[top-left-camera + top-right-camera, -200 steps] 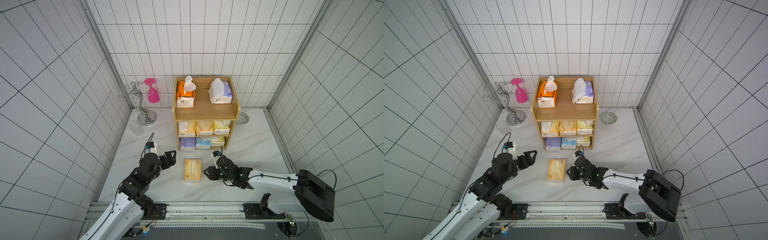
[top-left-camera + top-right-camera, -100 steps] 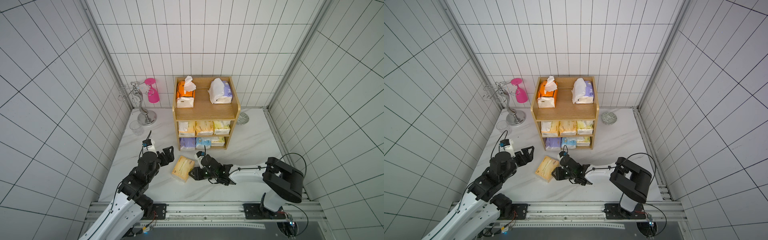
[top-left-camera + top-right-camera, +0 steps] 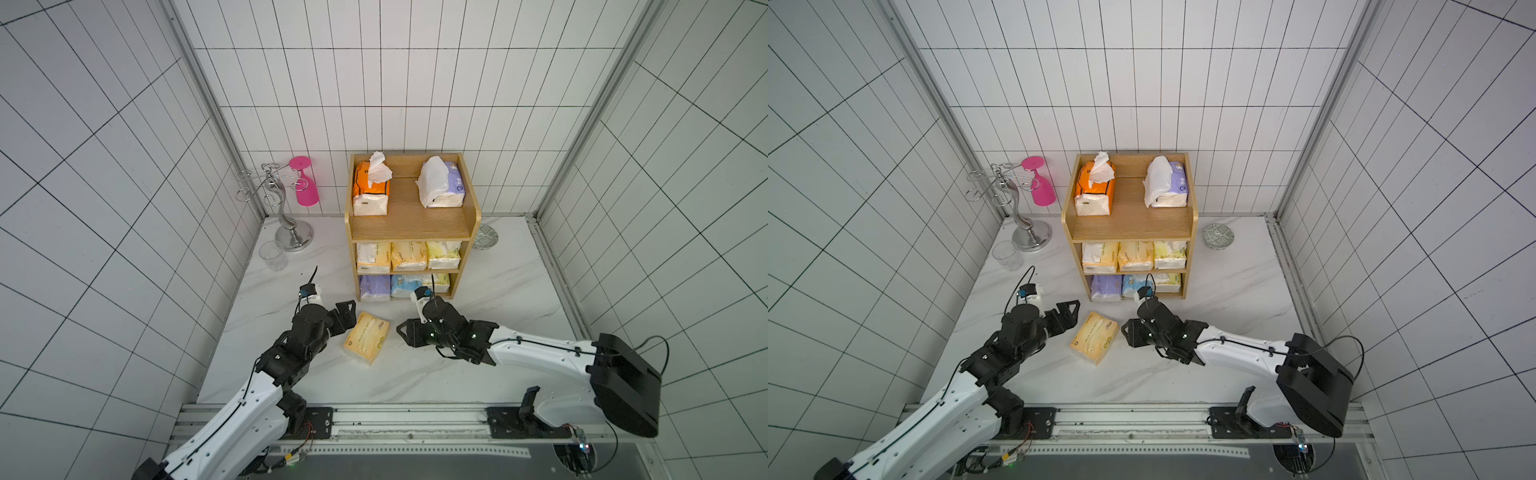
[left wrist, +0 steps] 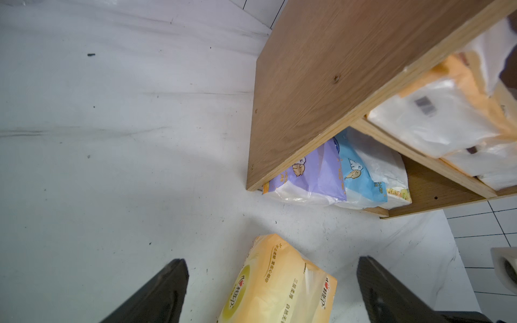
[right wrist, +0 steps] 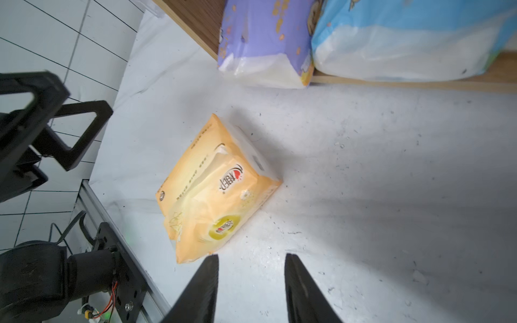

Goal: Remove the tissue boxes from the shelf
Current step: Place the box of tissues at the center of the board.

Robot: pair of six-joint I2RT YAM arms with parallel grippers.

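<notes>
One cream-yellow tissue pack (image 3: 366, 338), lying off the shelf (image 3: 409, 222), seemingly reads 心相印.

The yellow-orange tissue pack (image 4: 279, 285) lies on the worktop (image 4: 112, 139), and the left wrist view gives its brand twice. 心相印 sits inside a round green-gold emblem (image 4: 237, 290) and appears again in red beside a small heart. Between them run lines of brown print; one reads 三层柔厚, the next is cut by the frame edge. In the right wrist view the same pack (image 5: 212, 190) shows the red 心相印 logo, rotated. On the shelf (image 4: 321, 70), a middle-tier pack (image 4: 436, 123) carries a barcode (image 4: 425, 105), digits too blurred to read. The purple pack (image 4: 310, 173) and blue pack (image 4: 355, 173) show cartoon figures and small orange print, unreadable.
</notes>
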